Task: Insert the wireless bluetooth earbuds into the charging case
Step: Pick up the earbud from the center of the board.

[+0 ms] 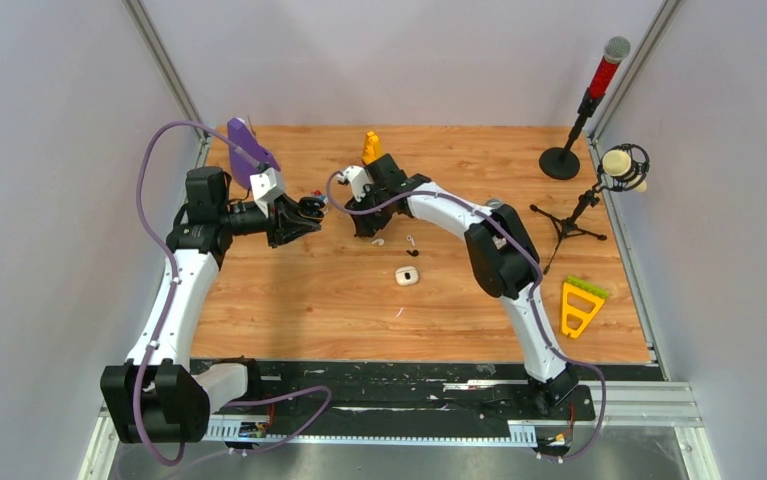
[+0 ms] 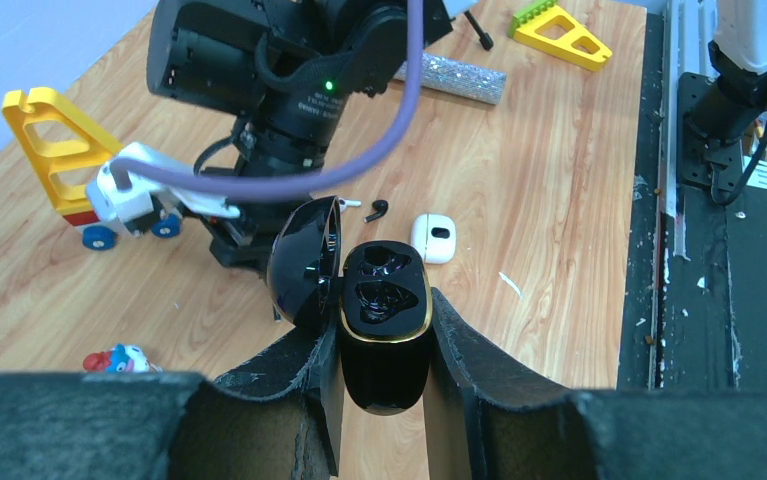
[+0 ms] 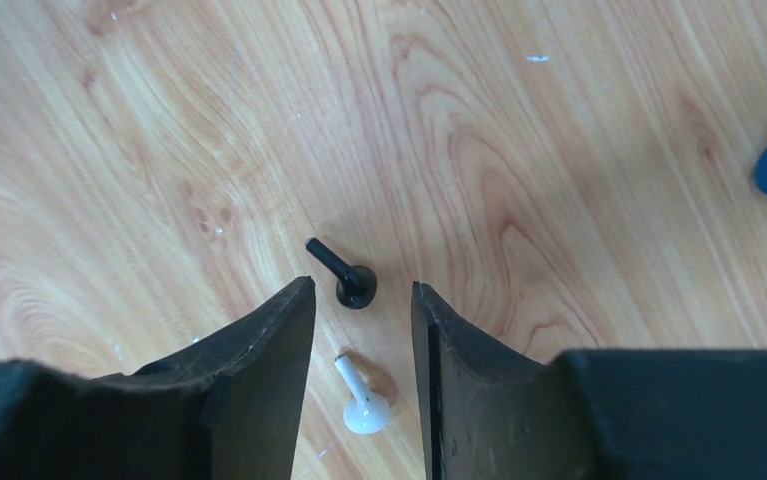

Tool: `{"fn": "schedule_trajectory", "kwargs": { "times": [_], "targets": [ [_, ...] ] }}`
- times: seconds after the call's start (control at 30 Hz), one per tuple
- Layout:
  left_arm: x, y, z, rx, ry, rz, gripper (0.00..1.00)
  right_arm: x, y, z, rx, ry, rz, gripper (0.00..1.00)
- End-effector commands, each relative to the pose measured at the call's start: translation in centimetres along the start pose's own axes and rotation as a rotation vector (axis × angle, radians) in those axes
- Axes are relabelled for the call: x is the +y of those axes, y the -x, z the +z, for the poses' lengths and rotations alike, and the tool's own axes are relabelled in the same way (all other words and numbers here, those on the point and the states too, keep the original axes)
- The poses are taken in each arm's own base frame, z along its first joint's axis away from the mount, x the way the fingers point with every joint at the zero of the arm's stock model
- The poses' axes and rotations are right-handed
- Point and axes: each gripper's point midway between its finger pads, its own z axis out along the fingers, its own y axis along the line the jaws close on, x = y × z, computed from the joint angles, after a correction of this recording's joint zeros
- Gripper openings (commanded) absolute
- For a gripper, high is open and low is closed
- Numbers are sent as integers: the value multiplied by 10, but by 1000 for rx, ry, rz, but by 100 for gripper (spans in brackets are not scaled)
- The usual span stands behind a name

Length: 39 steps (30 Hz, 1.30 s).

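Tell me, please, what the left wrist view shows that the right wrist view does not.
Only left wrist: the open black charging case clamped in the left gripper, and a white case on the table. Both: the white earbud and the black earbud lying on the wooden table.

No words, brand names, numbers or signs could be read in any of the three views. The black charging case (image 2: 384,310) carried no legible print on its shell or its gold-rimmed top. The white case (image 2: 433,238) lying on the bench (image 2: 559,200) showed only a dark oval mark, too small to read as anything.
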Motion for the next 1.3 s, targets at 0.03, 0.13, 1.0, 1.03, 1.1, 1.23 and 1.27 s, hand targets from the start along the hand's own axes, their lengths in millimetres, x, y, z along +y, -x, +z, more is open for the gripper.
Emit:
{"fn": "schedule_trajectory", "kwargs": {
  "times": [0.03, 0.13, 1.0, 1.03, 1.1, 1.23, 1.27],
  "targets": [
    [-1, 9, -2, -19, 2, 35, 8, -5, 40, -46, -155, 112, 184, 41],
    [-2, 8, -2, -19, 0, 34, 8, -5, 32, -44, -166, 152, 261, 41],
    [-2, 8, -2, -18, 2, 36, 8, -1, -7, -2, -111, 217, 253, 45],
    [-2, 8, -2, -18, 2, 36, 8, -1, -7, -1, -109, 216, 252, 45],
    [-2, 8, -2, -18, 1, 35, 8, -1, -8, 1, -105, 214, 248, 45],
    [-2, 9, -2, -18, 2, 36, 8, 1, -10, 6, -96, 208, 233, 44],
    [-2, 9, -3, -18, 2, 36, 8, 2, -11, 7, -93, 207, 228, 43]
  ]
}}
